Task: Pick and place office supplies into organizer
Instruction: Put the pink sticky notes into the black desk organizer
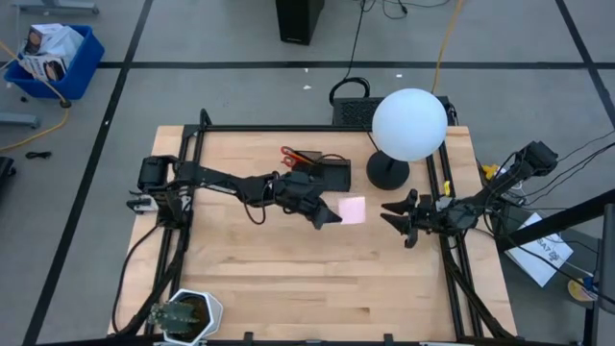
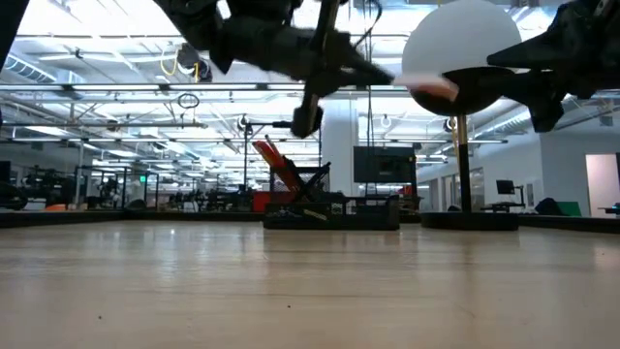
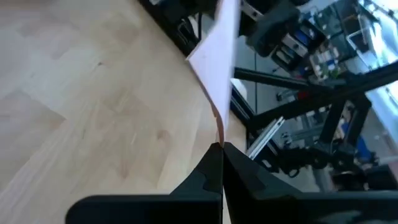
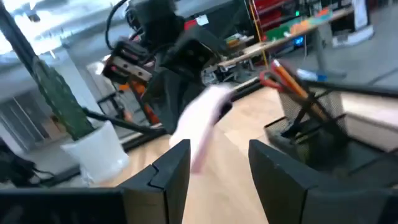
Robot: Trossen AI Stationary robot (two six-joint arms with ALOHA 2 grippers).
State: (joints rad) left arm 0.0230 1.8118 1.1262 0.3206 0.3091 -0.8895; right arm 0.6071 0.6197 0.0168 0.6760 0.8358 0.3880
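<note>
My left gripper [image 1: 333, 215] hovers over the middle of the table, shut on a square pink sticky-note pad [image 1: 353, 210], which also shows in the left wrist view [image 3: 216, 56]. The black organizer [image 1: 324, 173] stands just beyond it toward the far edge. Red-handled scissors [image 1: 291, 154] and pens stick up out of the organizer's back section [image 4: 311, 121]. My right gripper [image 1: 394, 219] waits open near the table's right edge, facing the pad, with nothing between its fingers [image 4: 171, 165]. My left gripper pinches the pad's left edge [image 3: 218, 127] between its two fingertips. The fingers come from the table's left, slanting a little downward. The pad sticks out past the fingertips toward the table's right and is lifted clear of the table.
A lamp with a round black base [image 1: 387, 174] and a white globe [image 1: 409, 123] stands right of the organizer. A potted plant in a white pot [image 1: 184, 315] sits at the near left corner. Black frame rails [image 1: 452, 259] run along the table's sides. Bare wood lies toward the near edge.
</note>
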